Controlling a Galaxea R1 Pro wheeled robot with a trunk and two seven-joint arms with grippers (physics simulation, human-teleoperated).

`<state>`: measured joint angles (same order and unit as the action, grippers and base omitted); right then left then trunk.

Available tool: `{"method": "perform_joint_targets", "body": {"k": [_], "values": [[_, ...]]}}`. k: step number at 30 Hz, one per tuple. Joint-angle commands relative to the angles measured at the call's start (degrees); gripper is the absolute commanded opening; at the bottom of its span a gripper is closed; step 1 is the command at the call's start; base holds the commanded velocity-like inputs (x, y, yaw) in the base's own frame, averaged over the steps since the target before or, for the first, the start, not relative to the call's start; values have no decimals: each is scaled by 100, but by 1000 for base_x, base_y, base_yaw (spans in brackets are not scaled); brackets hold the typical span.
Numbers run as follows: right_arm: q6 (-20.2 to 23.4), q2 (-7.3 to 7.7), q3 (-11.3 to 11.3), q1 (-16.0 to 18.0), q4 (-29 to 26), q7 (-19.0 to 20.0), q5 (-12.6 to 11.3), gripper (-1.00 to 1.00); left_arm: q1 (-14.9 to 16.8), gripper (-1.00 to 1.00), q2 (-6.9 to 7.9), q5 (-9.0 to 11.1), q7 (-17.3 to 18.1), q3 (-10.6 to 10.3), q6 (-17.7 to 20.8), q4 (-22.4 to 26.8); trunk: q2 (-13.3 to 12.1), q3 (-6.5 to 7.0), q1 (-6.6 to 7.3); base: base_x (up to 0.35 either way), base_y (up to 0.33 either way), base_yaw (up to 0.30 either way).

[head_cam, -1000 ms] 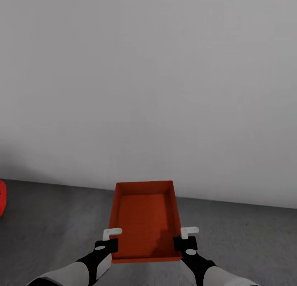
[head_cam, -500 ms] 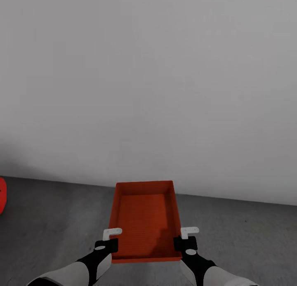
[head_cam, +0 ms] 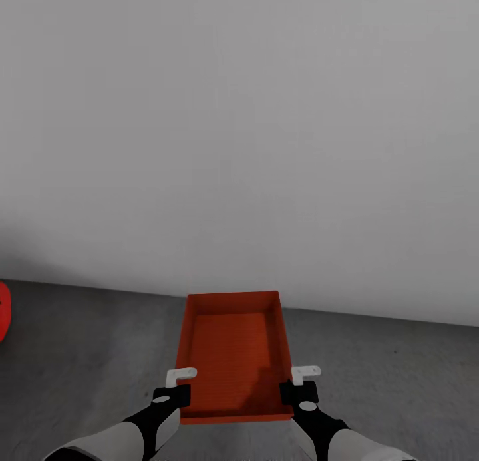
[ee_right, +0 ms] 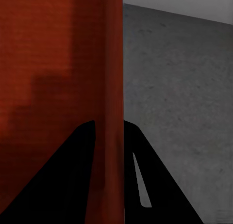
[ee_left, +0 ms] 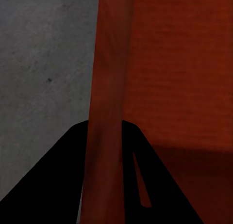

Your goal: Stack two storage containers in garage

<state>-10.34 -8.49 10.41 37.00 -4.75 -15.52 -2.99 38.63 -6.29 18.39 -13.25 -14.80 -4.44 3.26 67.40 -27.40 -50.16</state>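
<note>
1. Now we hold one orange-red bin [head_cam: 234, 354] level in front of us, above the grey concrete floor [head_cam: 80, 354] of the garage, close to a plain grey wall [head_cam: 239, 128].
2. Our left gripper [head_cam: 178, 385] is clamped on the bin's left wall, and our right gripper [head_cam: 301, 382] on its right wall; in each wrist view the thin wall [ee_left: 104, 136] runs between the dark fingers [ee_right: 160, 185].
3. A sliver of something red [head_cam: 3, 311] shows at the far left edge; we cannot tell what it is.
4. We judge the step in hand to be setting this bin down.
5. To do it well, we should lower both arms together so the bin stays flat, keeping clear of the wall.
6. We should part the fingers only once the base rests on the floor, both sides at once, so the bin neither tips nor slides.
</note>
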Motion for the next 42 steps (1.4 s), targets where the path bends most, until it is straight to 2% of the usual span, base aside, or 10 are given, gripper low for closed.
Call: {"method": "perform_joint_targets", "body": {"k": [1, 42], "values": [[6, -3, -382, 6, 9, 101, -299, -100, 4, -100, 15, -14, -143, 146, -338, 8, 4, -15, 0, 0, 0, 0], [6, -3, -382, 7, 9, 101, -299, -100, 4, -100, 14, -16, -143, 144, -338, 8, 4, -398, 0, 0, 0, 0]]}}
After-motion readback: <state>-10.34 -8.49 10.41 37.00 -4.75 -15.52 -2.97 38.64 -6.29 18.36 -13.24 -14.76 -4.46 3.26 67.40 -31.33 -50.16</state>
